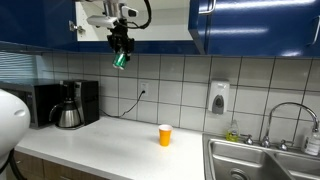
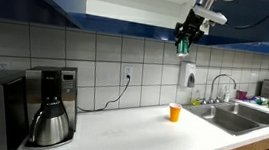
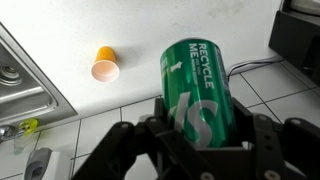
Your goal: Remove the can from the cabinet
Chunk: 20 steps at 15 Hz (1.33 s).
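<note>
Closest to the wrist camera is the can (image 3: 195,85), green with white "RECYCLE ME" lettering, clamped between the dark fingers (image 3: 130,140) of the gripper (image 3: 200,128), which press on it from both sides. In both exterior views the can (image 1: 120,60) (image 2: 183,48) hangs in the air just below the bottom edge of the cabinet (image 1: 160,15) (image 2: 132,4), outside its white interior and in front of the tiled wall. The gripper (image 1: 121,48) (image 2: 186,36) holds it high above the worktop (image 1: 120,140). An orange cup (image 1: 165,135) (image 2: 175,112) (image 3: 104,65) stands upright on the worktop near the sink (image 1: 260,160) end. A coffee maker (image 1: 68,105) (image 2: 50,111) sits toward the opposite end, against the back edge.
</note>
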Each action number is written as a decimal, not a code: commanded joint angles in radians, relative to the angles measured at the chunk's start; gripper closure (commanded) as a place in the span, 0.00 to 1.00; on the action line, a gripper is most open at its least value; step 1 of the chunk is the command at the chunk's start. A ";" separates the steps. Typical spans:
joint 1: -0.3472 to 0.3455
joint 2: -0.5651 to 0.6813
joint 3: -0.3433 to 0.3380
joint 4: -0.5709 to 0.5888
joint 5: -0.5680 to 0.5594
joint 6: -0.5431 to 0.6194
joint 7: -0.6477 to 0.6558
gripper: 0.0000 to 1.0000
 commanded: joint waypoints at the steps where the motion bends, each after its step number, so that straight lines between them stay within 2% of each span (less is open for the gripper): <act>1: -0.016 -0.007 0.013 -0.075 0.030 0.090 -0.041 0.62; 10: -0.004 0.120 0.013 -0.186 0.044 0.305 -0.070 0.62; 20: 0.001 0.319 0.015 -0.211 0.056 0.473 -0.082 0.62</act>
